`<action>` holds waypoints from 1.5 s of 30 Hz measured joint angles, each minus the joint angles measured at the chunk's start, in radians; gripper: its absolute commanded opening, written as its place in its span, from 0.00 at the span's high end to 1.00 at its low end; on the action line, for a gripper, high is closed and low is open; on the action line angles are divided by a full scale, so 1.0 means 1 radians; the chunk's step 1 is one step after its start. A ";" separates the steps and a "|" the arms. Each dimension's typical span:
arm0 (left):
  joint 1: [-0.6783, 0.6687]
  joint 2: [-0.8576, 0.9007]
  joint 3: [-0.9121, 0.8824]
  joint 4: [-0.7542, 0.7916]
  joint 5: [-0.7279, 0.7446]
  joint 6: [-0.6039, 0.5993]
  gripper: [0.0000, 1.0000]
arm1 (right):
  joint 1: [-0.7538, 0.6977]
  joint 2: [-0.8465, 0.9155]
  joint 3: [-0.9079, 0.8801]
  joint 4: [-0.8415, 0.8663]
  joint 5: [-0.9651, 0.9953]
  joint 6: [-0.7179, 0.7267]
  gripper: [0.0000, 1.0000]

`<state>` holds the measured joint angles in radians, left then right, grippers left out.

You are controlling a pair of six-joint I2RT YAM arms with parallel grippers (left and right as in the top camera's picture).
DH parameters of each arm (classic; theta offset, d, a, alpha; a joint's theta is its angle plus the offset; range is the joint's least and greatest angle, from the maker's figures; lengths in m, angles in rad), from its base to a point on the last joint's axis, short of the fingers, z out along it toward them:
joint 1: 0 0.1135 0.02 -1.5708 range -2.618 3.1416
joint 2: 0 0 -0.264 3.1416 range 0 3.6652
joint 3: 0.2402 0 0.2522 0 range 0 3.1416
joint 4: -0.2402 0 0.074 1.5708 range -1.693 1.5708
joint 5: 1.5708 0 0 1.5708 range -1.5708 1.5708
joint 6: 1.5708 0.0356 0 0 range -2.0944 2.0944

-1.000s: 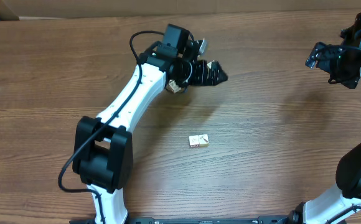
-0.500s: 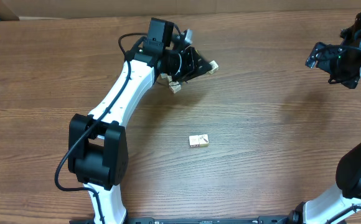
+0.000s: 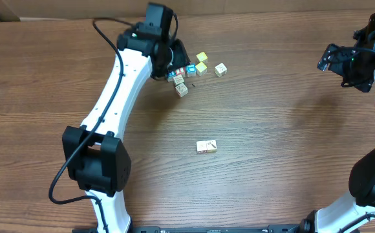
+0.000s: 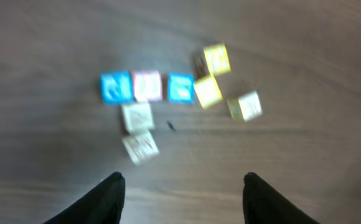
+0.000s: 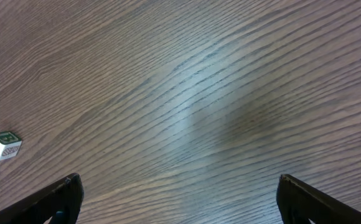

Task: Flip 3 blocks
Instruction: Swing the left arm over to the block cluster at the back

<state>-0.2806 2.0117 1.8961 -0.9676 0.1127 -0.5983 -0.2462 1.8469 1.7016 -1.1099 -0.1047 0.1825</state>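
A cluster of small cubes lies at the far middle of the table. In the blurred left wrist view I see a blue-faced block (image 4: 116,87), a red-bordered block (image 4: 147,86), another blue one (image 4: 180,88), three pale cubes (image 4: 137,116) and two yellow cubes (image 4: 207,91). A pale block with green marks (image 3: 220,69) sits at the cluster's right end and also shows in the right wrist view (image 5: 2,145). My left gripper (image 3: 174,61) hovers at the cluster's left edge, open and empty (image 4: 183,186). My right gripper (image 3: 342,61) is open, far to the right.
Two pale cubes (image 3: 206,147) lie side by side near the table's middle. A cardboard wall (image 3: 0,10) borders the far edge. The wooden table (image 3: 284,149) extends bare between the cluster and the right arm.
My left gripper drew back to the left, uncovering the cluster. The pale block seen at its fingertips half a second ago now lies in the cluster on the table. The right arm has not moved.
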 measured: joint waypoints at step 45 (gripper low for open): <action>0.073 0.317 0.005 0.284 -0.215 0.479 0.61 | 0.000 0.000 0.000 -0.001 0.000 0.001 0.00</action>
<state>-0.2073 2.3291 1.9015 -0.6838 -0.1020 -0.1192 -0.2462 1.8469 1.7016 -1.1107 -0.1043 0.1833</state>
